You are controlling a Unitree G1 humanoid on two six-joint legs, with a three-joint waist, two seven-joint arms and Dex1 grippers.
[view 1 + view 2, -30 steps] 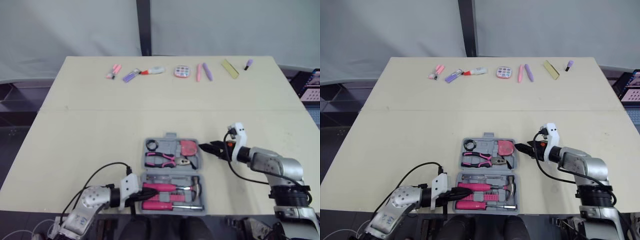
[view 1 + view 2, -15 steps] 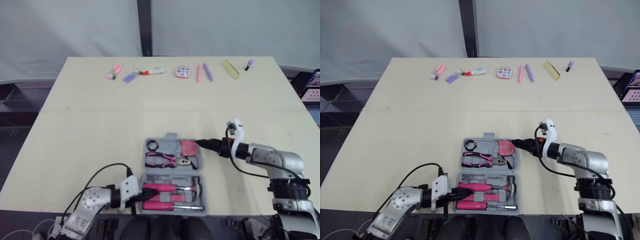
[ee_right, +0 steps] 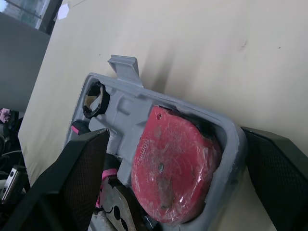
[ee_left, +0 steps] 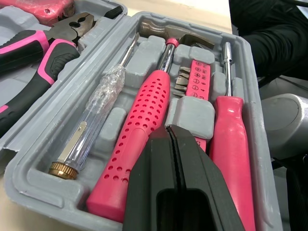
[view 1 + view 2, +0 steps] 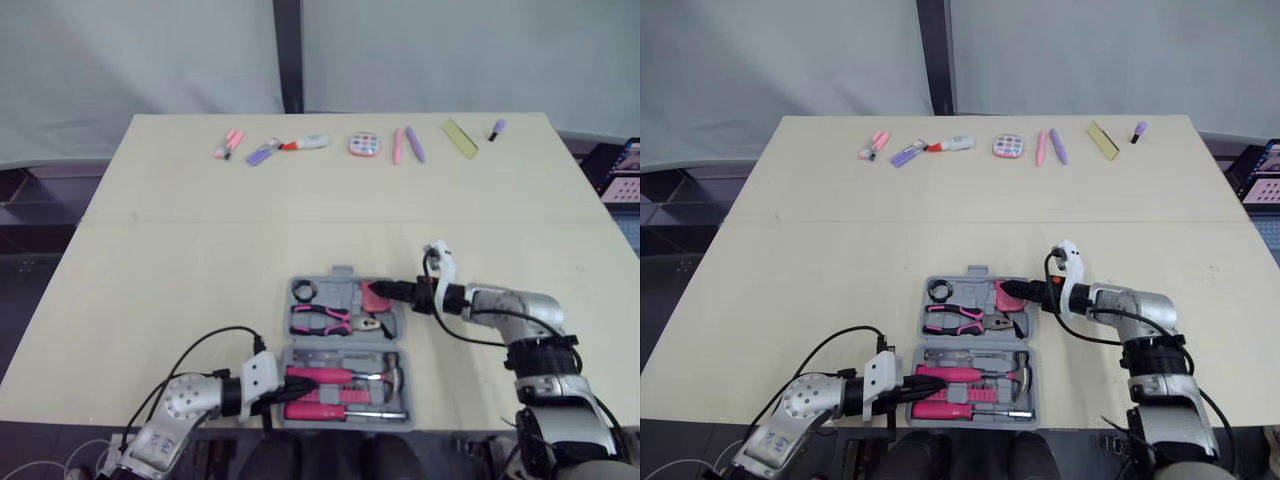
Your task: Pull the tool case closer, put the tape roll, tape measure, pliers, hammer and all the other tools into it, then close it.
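The grey tool case lies open near the table's front edge. Its far half holds the black tape roll, the pink pliers and the red tape measure. The near half holds the pink-handled hammer, screwdrivers and a bit set. My left gripper is shut and hovers just over the hammer handle at the near half's left side. My right gripper is open, one finger on each side of the far half's right wall by the tape measure.
A row of small items lies along the table's far edge: pink and purple markers, a round palette, two pens, a yellow strip. Bare tabletop lies between that row and the case.
My right gripper has moved left from beside the case until its fingers reach the far half's right wall. The left gripper and the case have stayed put.
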